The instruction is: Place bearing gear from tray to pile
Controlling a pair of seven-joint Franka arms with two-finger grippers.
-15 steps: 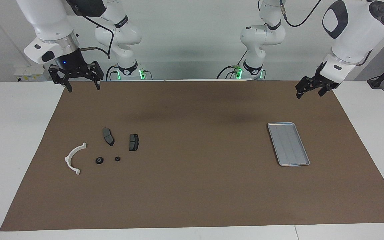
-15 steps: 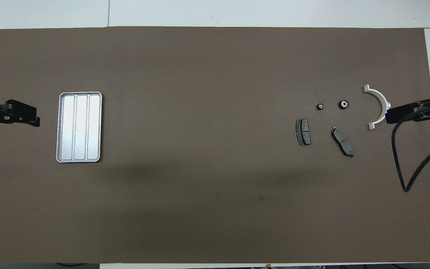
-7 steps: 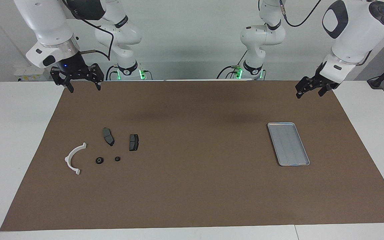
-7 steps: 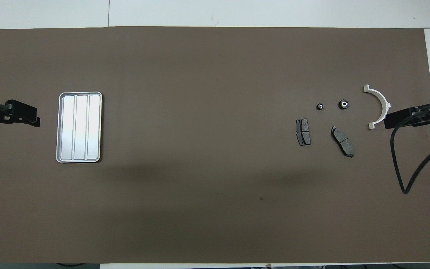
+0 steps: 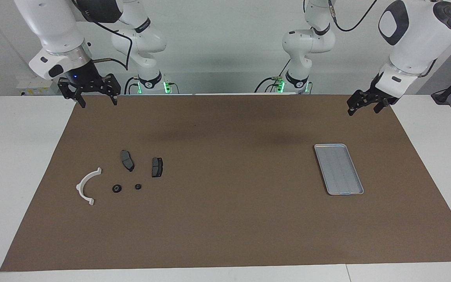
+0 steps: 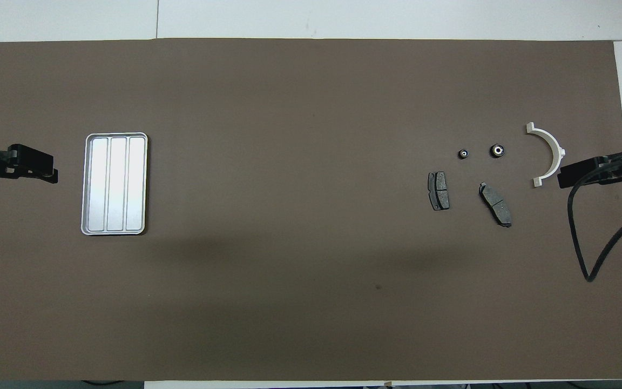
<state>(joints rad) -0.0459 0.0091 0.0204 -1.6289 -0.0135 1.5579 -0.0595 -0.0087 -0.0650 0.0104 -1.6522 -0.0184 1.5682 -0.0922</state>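
Both hands raised and released; tray bare, bearing gears already by the pile.
Right hand [image 5: 97, 101] hangs spread and holding nothing over the mat's edge at its own end, the arm closer to the 2 bearing gears [image 5: 117, 188], which lie just beside the white half-ring bracket [image 5: 85, 185] and 2 brake pads [image 5: 127, 160]. Left hand [image 5: 363, 108], also spread and holding nothing, waits above the mat's robot-side edge near the tray [image 5: 338, 169], which holds nothing.

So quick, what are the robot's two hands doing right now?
Left gripper: open, holding nothing.
Right gripper: open, holding nothing.
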